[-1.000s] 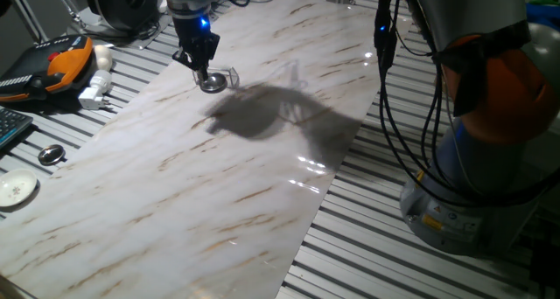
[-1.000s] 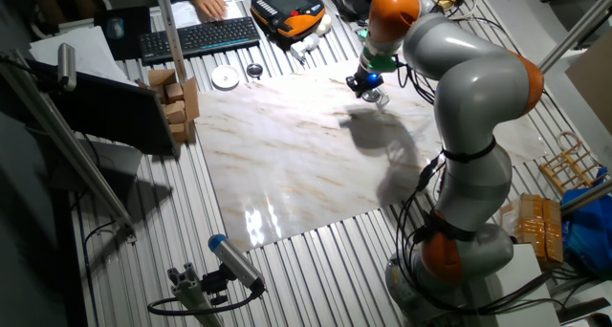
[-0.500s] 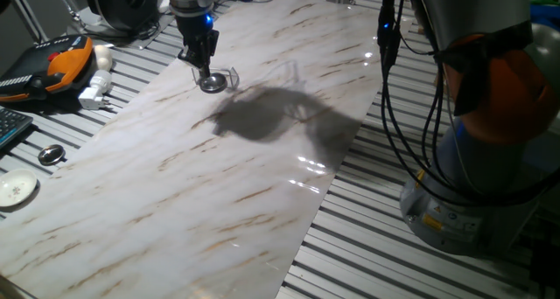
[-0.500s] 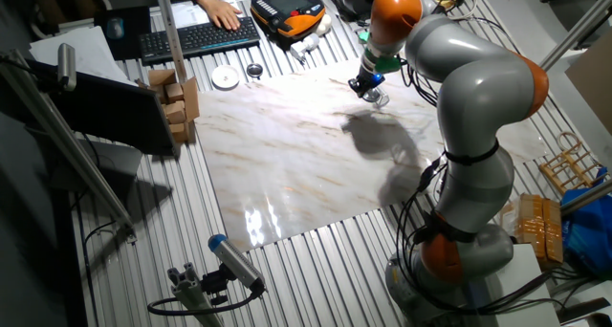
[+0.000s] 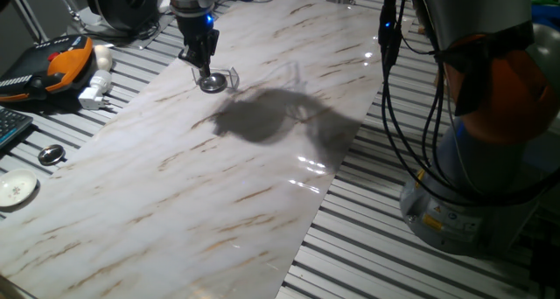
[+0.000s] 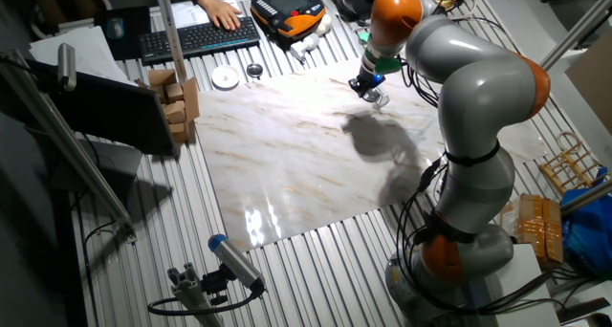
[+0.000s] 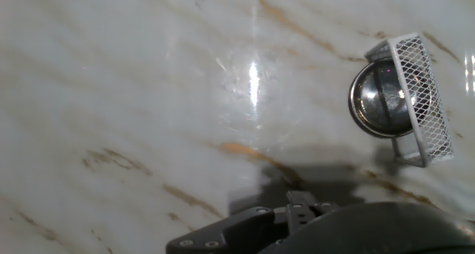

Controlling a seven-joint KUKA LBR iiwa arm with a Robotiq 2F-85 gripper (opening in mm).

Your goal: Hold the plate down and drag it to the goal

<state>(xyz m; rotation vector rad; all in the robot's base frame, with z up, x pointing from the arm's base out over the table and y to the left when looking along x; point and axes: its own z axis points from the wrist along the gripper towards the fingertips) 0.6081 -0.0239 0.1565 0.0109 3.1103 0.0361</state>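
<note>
In one fixed view the marble tabletop [image 5: 219, 194] runs from the near edge up to the far one. Off its near-left corner, on the ribbed bench, lies a flat white disc [image 5: 16, 189], and just beyond it a small dark-centred metal disc [image 5: 51, 155]. The middle of the tabletop carries only the arm's broad dark shadow [image 5: 262, 120].

Farther on, close to the left edge and well toward the far end, sits the plate [image 5: 213, 84] — small, round and shiny. The goal [image 5: 231, 74], a white wire-mesh bracket with low walls, stands right against it on its far side. The gripper [image 5: 202, 69] points straight down here, its dark fingers drawn close together, and the tips seem to meet the plate's near-left rim but are well above it. I cannot tell whether the fingers are fully closed; nothing is visibly clasped between them.

The hand view shows the plate [image 7: 382, 98] toward the right edge of the picture, with one mesh-patterned wall of the goal [image 7: 423, 98] overlapping its right part. The plate seems to lie partly inside the bracket. Only the dark gripper body shows at the bottom; the fingertips are out of sight.

The other fixed view has the gripper [image 6: 368, 90] upright over the plate [image 6: 375, 98] near the tabletop's far edge, too small for detail. Beyond the left edge lie a white plug [image 5: 94, 93] and an orange-and-black pendant [image 5: 61, 61].
</note>
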